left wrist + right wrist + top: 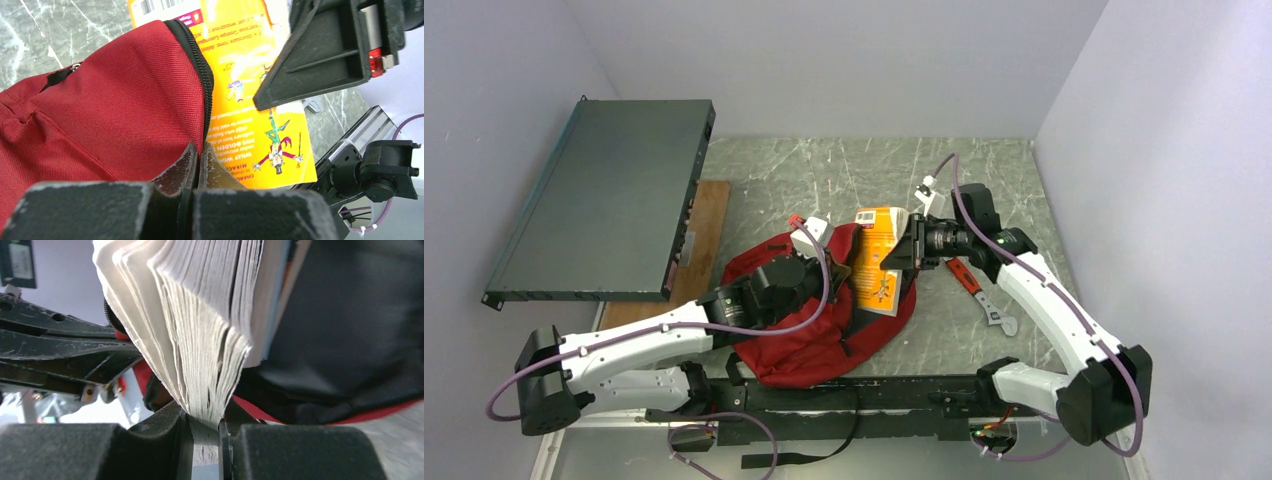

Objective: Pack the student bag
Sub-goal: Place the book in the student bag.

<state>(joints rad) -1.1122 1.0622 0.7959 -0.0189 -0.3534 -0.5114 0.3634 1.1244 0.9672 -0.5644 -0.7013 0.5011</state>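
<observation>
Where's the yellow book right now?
In the top view the yellow book sits mid-table, its pages clamped in the right end effector, overlapping the right edge of the red student bag.

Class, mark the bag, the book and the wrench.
bag [799, 355], top view, red fabric body
book [874, 245], top view, yellow cover
wrench [966, 277], top view, red handle

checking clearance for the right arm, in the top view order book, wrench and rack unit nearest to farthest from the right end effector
1. book: gripped in the right end effector, mid-table.
2. wrench: flat on the table, just to its right.
3. rack unit: far left side, across the table.
</observation>
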